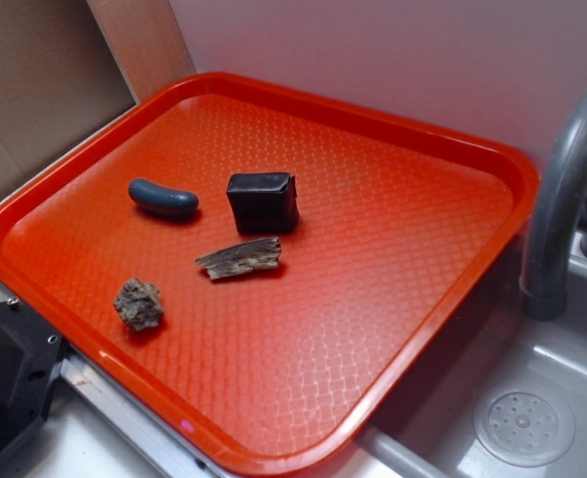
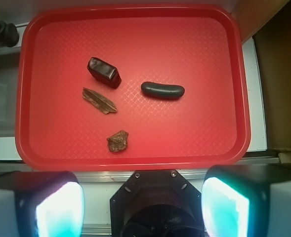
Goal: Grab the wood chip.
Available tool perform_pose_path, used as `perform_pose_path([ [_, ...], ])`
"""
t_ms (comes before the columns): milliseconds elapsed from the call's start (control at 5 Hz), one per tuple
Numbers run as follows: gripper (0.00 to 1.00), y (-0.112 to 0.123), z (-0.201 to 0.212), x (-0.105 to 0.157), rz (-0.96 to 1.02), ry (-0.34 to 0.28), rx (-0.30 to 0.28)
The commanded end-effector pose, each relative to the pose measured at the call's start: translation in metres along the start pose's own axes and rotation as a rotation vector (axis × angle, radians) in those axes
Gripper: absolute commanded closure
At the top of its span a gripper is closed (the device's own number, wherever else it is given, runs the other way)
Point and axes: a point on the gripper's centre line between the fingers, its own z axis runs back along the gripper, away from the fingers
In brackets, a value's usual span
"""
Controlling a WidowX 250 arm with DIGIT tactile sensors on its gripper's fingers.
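wood chip lies loose on the red tray, gripper high above and spread

the wood chip (image 1: pixel 239 258) (image 2: pixel 99 100) lies flat on the red tray (image 1: pixel 393 299) (image 2: pixel 194 59), near the middle of the group of four small things. it is a grey-brown splinter with streaky grain and ragged ends. nothing touches it.

just beside it, toward the back wall in the exterior view, stands a black box (image 1: pixel 262 201) (image 2: pixel 104 72); a narrow strip of tray shows between the two. the dark blue-grey bean-shaped piece (image 1: pixel 162 198) (image 2: pixel 162 90) lies to one side of the box, apart from the chip. a lumpy brown rock (image 1: pixel 139 304) (image 2: pixel 118 141) sits nearer the front rim of the tray, also apart from the chip.

in the wrist view the gripper (image 2: pixel 143 200) hangs over the near edge of the tray, well apart from everything on it. its two fingers (image 2: pixel 56 207) show at the bottom corners of that view, blurred and lit pale teal, set wide apart with nothing between them. the chip lies ahead of them, slightly toward the left finger.

in the exterior view a dark part of the robot (image 1: pixel 9 378) shows at the lower left corner, off the tray. on the other side of the tray are a grey sink (image 1: pixel 532 398) with a round drain and a curved grey faucet (image 1: pixel 562 189).
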Motion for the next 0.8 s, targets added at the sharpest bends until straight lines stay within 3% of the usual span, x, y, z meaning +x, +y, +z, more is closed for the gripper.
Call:
perform_pose_path([
  [0,0.00,0.000,0.000,0.000,0.000,0.000,0.000],
  [200,0.00,-0.038,-0.055,0.024,-0.241,-0.049,-0.135],
  [400,0.00,-0.049,-0.086,0.030,-0.359,-0.087,-0.166],
  [600,0.00,-0.062,-0.119,0.032,-0.436,-0.058,-0.227],
])
